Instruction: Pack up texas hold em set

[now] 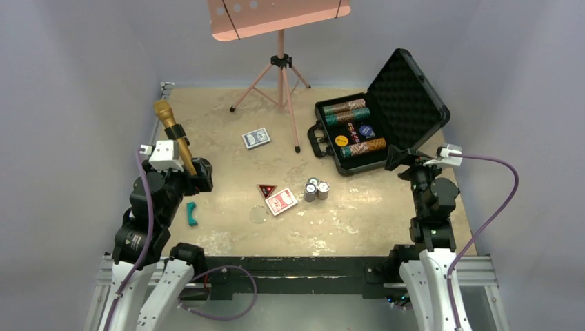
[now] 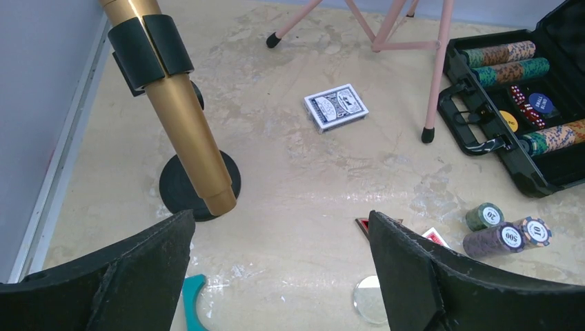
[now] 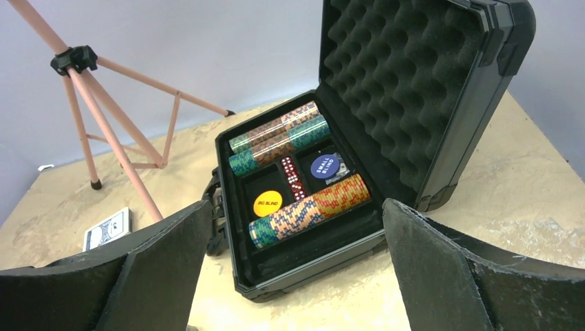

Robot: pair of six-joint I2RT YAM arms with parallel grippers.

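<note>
Right claw [image 3: 295, 204] gapes empty facing the open case [image 3: 386, 89], left claw [image 2: 281, 215] gapes empty near the gold microphone

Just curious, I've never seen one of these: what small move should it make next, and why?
Probably swing the open, empty right end effector toward the loose poker chips mid-table: they lie outside the black case, which stands open beside that arm.

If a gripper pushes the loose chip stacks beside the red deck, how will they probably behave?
The chip stacks are separate discs, so a push would likely scatter them. Round edges suggest strays may roll. Gripped by the sides, a stack may buckle apart.
</note>
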